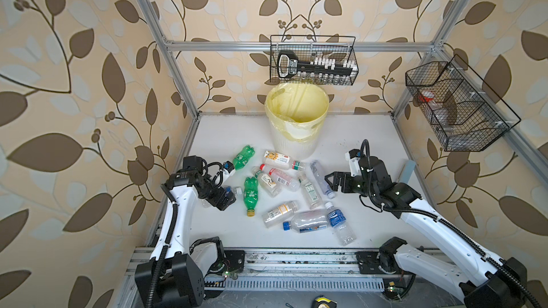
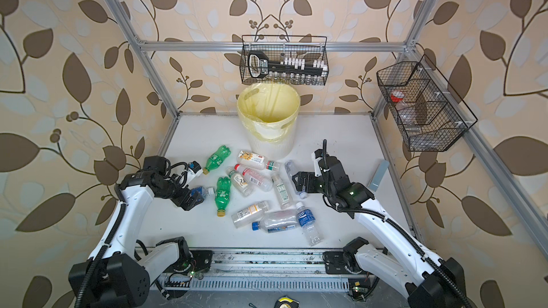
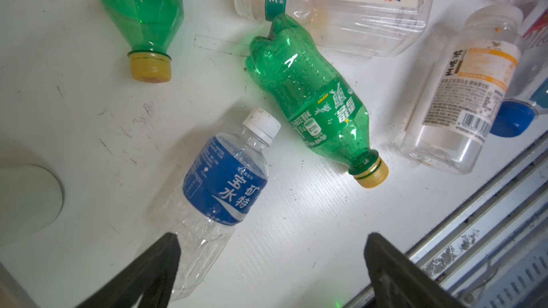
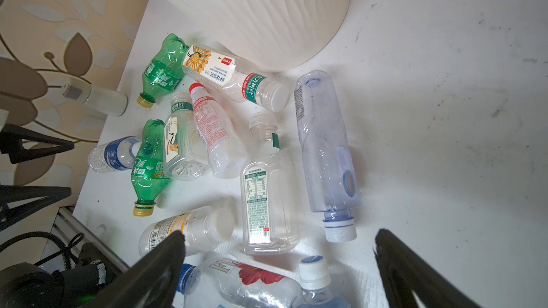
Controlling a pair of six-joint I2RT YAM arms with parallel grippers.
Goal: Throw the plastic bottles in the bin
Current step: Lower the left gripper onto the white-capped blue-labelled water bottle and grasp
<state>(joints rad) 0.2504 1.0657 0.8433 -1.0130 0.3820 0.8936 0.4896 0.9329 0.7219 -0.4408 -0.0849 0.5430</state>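
Note:
Several plastic bottles lie scattered on the white table in front of the bin, which is white, ribbed and lined with a yellow bag. My left gripper is open above the table. The base of a blue-labelled bottle lies below its fingers, and a green bottle is just beyond. My right gripper hangs open over the right side of the pile, above a bluish clear bottle and a square clear bottle. Neither gripper holds anything.
A black wire basket hangs on the back frame above the bin, and another one hangs on the right frame. A grey-blue block leans at the table's right edge. Aluminium posts stand at the corners, and a rail runs along the front.

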